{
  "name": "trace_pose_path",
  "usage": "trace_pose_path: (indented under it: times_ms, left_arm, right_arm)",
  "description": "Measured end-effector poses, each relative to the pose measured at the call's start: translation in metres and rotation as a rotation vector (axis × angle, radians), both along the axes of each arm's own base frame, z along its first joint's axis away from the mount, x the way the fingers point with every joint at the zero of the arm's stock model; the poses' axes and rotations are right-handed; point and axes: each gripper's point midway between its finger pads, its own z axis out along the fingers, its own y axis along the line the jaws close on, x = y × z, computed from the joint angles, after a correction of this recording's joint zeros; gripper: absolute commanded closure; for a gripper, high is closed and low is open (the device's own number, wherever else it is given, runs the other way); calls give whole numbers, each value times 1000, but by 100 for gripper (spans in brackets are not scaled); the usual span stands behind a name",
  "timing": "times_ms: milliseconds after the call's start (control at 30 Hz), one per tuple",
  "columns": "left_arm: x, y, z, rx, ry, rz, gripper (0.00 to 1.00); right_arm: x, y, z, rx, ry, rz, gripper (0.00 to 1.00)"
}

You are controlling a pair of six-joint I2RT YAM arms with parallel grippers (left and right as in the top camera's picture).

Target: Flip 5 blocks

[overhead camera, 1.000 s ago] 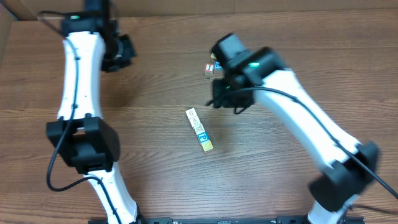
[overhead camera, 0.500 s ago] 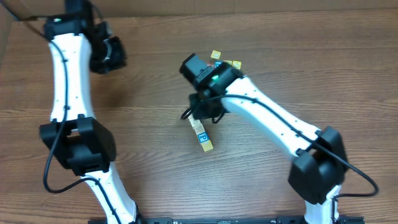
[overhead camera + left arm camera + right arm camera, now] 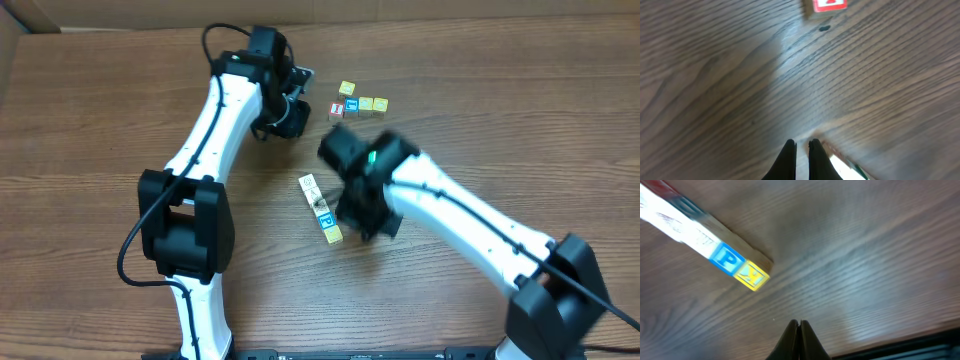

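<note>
Five blocks [image 3: 320, 209] lie touching end to end in one short straight row near the middle of the wooden table [image 3: 120, 130]; from overhead we see the row run slantwise from upper left to lower right. Our right wrist camera gives the better look at one end: the yellow block [image 3: 753, 276] closes the row and the block with a blue "P" [image 3: 728, 260] sits right against it. The faces beyond are pale and too blurred for us to read, with hints of green and red at the far end. The right gripper [image 3: 800, 326] has its two fingers pressed together with nothing between them. It hangs over bare wood near the yellow end and clear of the row. From overhead the right arm [image 3: 450, 215] is smeared by motion, its dark head just to the right of the row's lower half. The left gripper [image 3: 801, 148] is likewise closed on nothing, fingers side by side above the wood. At the top edge of its view we see a red-marked cube [image 3: 826, 5], well ahead of the fingertips. A pale strip with a green edge [image 3: 842, 166] lies just beside them, and we cannot tell what it is. From overhead the left arm [image 3: 215, 120] stretches to the far side of the table and ends just left of a separate cluster of cubes [image 3: 360, 101], well apart from the row.
</note>
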Motion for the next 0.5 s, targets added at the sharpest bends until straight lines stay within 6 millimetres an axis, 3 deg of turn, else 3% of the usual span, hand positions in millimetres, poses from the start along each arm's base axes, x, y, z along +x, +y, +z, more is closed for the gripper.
trace_pose_path:
  times_ms: [67, 167, 300, 500]
  left_arm:
    - [0, -6, -3, 18, -18, -42, 96]
    - [1, -8, -3, 29, -36, -69, 96]
    - [3, -5, -4, 42, -44, -81, 96]
    - [2, -2, -5, 44, -39, -78, 96]
  right_arm:
    - [-21, 0, -8, 31, -9, -38, 96]
    - [-36, -3, -9, 95, -40, -100, 96]
    - [-38, 1, -12, 213, -93, -195, 96]
    - [-35, 17, -50, 309, -67, -334, 96]
